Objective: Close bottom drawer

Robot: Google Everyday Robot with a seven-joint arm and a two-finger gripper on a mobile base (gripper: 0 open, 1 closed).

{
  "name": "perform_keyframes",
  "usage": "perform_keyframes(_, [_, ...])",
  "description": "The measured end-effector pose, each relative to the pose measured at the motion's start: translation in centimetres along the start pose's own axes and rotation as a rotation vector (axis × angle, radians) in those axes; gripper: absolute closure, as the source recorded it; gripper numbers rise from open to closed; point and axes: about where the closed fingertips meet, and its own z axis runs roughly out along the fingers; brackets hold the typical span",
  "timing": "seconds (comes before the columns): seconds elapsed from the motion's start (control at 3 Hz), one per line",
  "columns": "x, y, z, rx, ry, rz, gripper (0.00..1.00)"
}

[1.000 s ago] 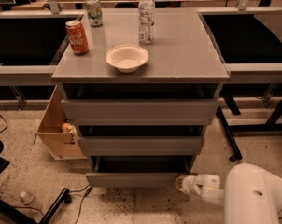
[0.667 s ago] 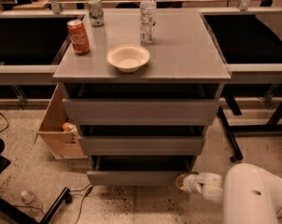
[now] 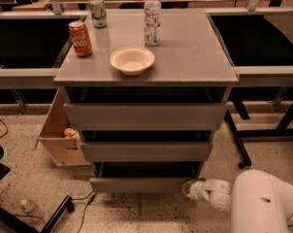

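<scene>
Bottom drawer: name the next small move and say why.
Probably press the pincer forward against the front panel of the bottom drawer. The drawer stands out from the cabinet, dark interior showing above the panel, and the pincer sits low at the panel's right end, so a straight push should slide it in.

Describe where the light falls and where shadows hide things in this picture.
Camera view: the grey top is evenly lit; shadow fills the gap above each drawer front, hiding inside the bottom drawer; the gripper, at its right end, is bright.
</scene>
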Motion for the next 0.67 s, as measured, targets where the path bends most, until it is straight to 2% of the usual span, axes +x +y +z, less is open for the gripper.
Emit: perform_keyframes(0.67, [0.0, 0.0, 0.0, 0.0, 0.0, 0.0, 0.35])
